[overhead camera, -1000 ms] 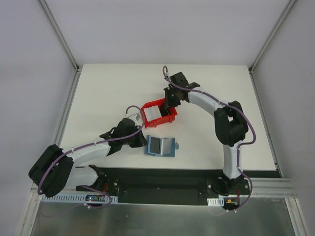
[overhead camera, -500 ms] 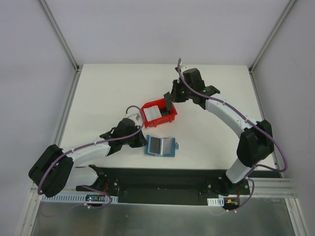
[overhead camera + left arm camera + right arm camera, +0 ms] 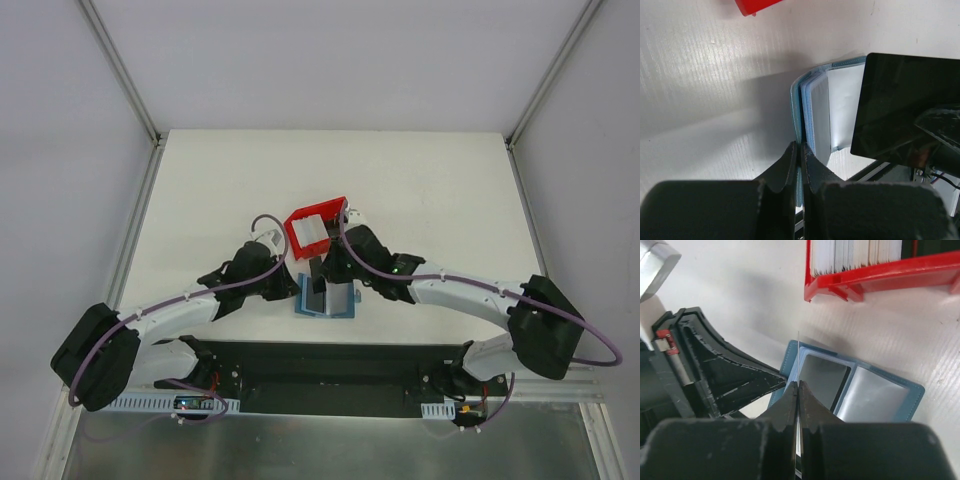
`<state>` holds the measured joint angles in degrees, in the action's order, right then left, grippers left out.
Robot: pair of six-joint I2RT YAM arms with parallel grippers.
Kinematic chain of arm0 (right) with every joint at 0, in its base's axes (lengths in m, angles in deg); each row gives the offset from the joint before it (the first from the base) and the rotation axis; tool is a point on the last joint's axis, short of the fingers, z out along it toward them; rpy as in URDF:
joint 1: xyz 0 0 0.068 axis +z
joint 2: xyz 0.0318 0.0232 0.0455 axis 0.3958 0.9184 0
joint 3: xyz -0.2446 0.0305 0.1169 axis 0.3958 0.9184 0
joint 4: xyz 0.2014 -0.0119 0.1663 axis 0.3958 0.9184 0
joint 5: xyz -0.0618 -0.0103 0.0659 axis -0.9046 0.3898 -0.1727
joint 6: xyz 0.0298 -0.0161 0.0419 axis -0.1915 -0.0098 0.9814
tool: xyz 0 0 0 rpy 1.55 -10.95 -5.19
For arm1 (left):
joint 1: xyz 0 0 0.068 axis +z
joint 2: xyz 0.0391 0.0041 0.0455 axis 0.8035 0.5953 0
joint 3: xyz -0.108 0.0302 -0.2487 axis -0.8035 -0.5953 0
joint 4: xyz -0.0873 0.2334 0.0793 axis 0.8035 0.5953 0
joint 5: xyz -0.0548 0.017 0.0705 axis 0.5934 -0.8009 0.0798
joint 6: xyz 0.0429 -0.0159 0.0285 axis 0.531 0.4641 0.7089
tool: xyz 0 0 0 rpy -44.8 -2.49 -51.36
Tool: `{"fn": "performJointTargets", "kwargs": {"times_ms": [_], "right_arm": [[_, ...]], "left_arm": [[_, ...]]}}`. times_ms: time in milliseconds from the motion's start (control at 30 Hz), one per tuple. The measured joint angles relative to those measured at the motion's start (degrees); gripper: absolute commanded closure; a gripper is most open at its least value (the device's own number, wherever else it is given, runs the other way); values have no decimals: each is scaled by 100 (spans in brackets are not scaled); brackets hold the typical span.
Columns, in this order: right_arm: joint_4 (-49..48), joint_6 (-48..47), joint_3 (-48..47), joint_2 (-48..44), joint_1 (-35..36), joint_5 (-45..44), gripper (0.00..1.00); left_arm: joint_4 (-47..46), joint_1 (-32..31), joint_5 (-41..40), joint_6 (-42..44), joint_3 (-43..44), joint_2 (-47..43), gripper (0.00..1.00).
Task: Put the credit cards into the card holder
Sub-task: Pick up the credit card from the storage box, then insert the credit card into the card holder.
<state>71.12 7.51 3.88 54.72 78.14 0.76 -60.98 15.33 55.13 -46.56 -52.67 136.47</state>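
Credit cards [image 3: 312, 232] stand on edge, white and pale grey, in a row in the red bin [image 3: 330, 208]. The right wrist view shows that row [image 3: 855, 252] clearly behind the bin's red wall [image 3: 880, 272].

Just nearer to the arm bases lies the card holder [image 3: 341, 307], teal-blue, opened flat on the white table [image 3: 200, 200], and both arms meet over it.

From the left we see the left gripper [image 3: 293, 285] with its claw pressed together on the card holder's edge. In its own camera the two dark fingers [image 3: 790, 160] pinch the teal cover, with a strip of it between them, and the pale inner pockets [image 3: 817, 115] curve up just past the tips.

From the right comes the right gripper [image 3: 328, 280], also pressed together, pinching a single card [image 3: 318, 274]. In the right wrist view that card [image 3: 798, 355] is edge-on, a thin pale line rising from between the fingertips [image 3: 790, 395]. It sits over the near-left part of the open card holder [image 3: 880, 390], where one pocket window looks dark and the next looks lighter. In the left wrist view the card [image 3: 905, 115] faces us as a dark, glossy rectangle hanging upright beside the pockets.

We cannot tell whether its lower edge touches a pocket.
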Motion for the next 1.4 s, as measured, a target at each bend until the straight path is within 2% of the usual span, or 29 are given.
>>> {"fn": "performJointTargets", "kwargs": {"times_ms": [167, 333, 900, 1400], "right_arm": [[-365, 409, 199, 15, 284, -643, 99], [-713, 605, 199, 96, 428, -857, 100], [-761, 855, 199, 586, 481, -754, 100], [-496, 761, -37, 651, 640, -728, 100]], "left_arm": [[9, 0, 0, -90, -118, -149, 100], [4, 0, 0, -136, -140, -160, 100], [-7, 0, -2, -188, -214, -247, 100], [-2, 0, -2, -188, -219, -247, 100]]}}
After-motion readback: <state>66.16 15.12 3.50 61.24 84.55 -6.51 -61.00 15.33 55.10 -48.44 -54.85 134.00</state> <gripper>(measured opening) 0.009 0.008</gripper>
